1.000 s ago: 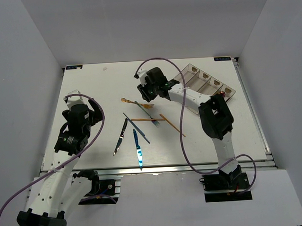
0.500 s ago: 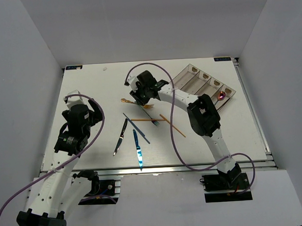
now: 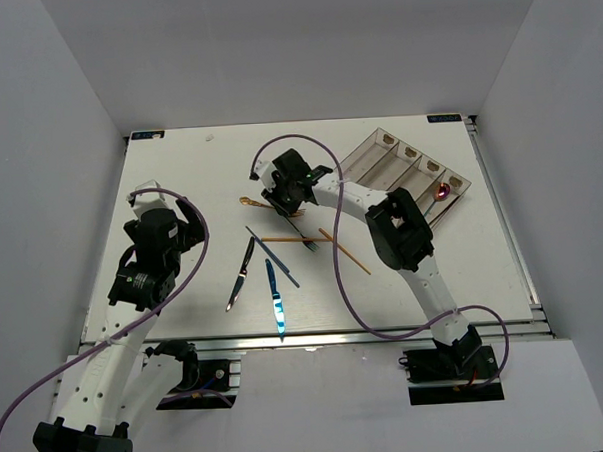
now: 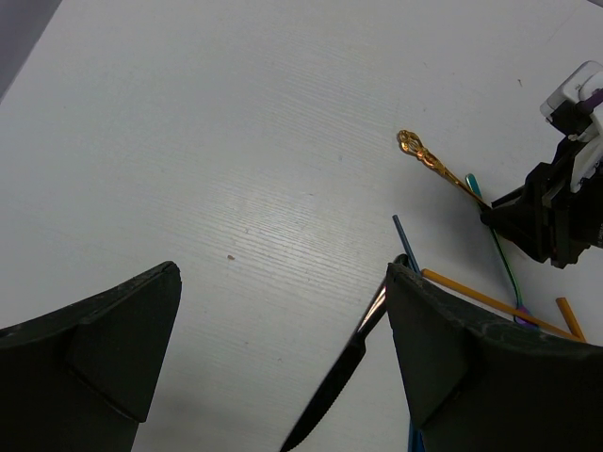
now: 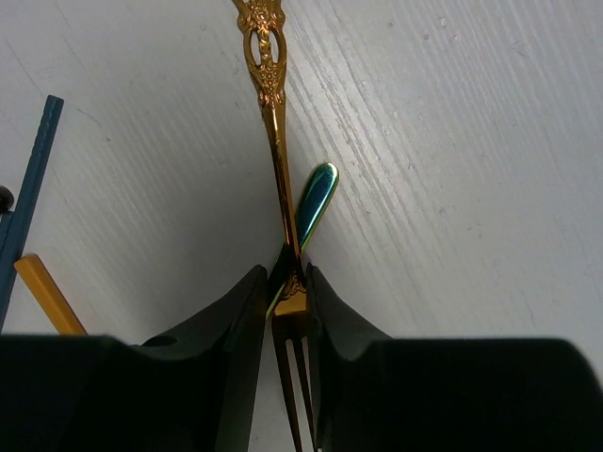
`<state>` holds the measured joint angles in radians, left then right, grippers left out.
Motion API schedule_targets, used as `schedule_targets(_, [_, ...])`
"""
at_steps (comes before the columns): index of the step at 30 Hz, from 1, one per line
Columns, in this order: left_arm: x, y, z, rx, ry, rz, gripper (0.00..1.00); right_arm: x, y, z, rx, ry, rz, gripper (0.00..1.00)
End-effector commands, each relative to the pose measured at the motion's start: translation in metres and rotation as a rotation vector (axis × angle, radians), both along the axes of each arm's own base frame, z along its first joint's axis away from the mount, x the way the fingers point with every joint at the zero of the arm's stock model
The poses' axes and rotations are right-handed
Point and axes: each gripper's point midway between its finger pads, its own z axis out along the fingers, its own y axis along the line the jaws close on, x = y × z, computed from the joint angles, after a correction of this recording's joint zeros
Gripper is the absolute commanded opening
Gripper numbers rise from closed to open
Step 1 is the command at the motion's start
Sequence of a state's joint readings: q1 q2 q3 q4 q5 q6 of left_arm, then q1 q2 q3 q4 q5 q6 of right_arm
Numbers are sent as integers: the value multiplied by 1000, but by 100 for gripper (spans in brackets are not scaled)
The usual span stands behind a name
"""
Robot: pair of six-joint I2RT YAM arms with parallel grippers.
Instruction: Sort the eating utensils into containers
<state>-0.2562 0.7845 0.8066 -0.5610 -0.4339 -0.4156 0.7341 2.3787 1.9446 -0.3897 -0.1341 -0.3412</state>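
Observation:
My right gripper (image 3: pixel 284 197) (image 5: pixel 287 282) is shut on the neck of an ornate gold fork (image 5: pixel 273 141), which lies on the table (image 3: pixel 179 181) across an iridescent green-blue handle (image 5: pixel 317 201). The fork's handle end shows in the top view (image 3: pixel 247 200). A black knife (image 3: pixel 241 274) (image 4: pixel 344 372), a blue knife (image 3: pixel 276 299), two blue chopsticks (image 3: pixel 273 255) and two orange chopsticks (image 3: pixel 345 251) lie at mid-table. The clear four-compartment tray (image 3: pixel 404 166) stands at the back right and holds a purple spoon (image 3: pixel 442 191). My left gripper (image 3: pixel 182 234) (image 4: pixel 283 273) is open and empty above the table, left of the black knife.
White walls enclose the table on three sides. The right arm (image 3: pixel 402 232) stretches across the middle toward the back. A purple cable (image 3: pixel 339 274) loops over the utensils. The table's front edge rail (image 3: pixel 316 335) runs below the blue knife.
My right gripper has moved down to the gold fork. The left arm has not moved.

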Motion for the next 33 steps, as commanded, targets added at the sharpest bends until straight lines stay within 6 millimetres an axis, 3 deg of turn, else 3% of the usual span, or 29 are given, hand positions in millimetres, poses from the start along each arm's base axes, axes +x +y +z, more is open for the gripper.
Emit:
schedule_targets(1, [1,1,0,5,-1,1,98,10,6,7,12,-40,9,28])
schedule_targets(8, [1,0,0,4,0,-2,98,11,4,-1,12,-20,6,28])
schedule_targets(11, [1,0,1,3,-3,-2,98,5,6,5,36,-9,22,28])
schedule_targets(18, [0,0,0,3,-3,-2,98,-1,11,54,135,-47,31,32])
schedule_targets(22, [0,0,1,2,-5,-2,98,3,15,69,157,-77,31,33])
schedule_targets(28, [0,1,1,2,-8,-2,98,13,19,64,141,-92,28,35])
schedule_targets(33, [1,0,1,1,-5,-7,98,17,17,45,99,-88,30,34])
